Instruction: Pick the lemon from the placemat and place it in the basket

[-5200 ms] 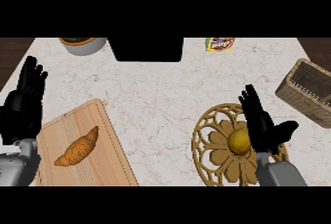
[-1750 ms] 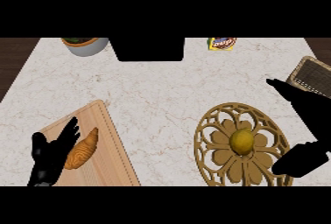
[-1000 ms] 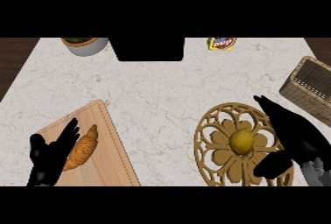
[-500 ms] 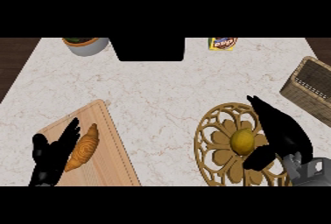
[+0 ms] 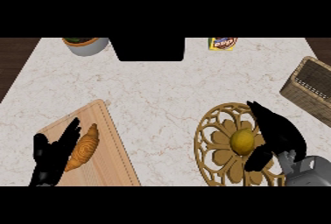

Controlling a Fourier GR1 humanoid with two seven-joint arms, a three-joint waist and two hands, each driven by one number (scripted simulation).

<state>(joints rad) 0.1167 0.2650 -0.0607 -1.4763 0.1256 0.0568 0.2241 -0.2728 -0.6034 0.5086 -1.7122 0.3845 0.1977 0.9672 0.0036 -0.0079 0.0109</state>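
A yellow lemon (image 5: 242, 140) lies at the middle of a round golden openwork placemat (image 5: 216, 131) at the lower right. My right hand (image 5: 278, 133) hangs open just right of the lemon, fingers stretched along its far side and thumb below it, not closed round it. The woven basket (image 5: 311, 87) stands at the right edge, beyond the placemat. My left hand (image 5: 55, 153) rests open at the lower left, over the edge of a wooden cutting board.
A wooden cutting board (image 5: 107, 144) at the lower left carries a croissant (image 5: 84, 146). A grey pot (image 5: 85, 45), a dark box (image 5: 149, 48) and a snack packet (image 5: 223, 43) line the back edge. Bare marble counter (image 5: 155, 92) lies between.
My right hand has moved left from the right edge onto the placemat, closing in beside the lemon. The left hand has stayed still over the last second, and the lemon has not moved.
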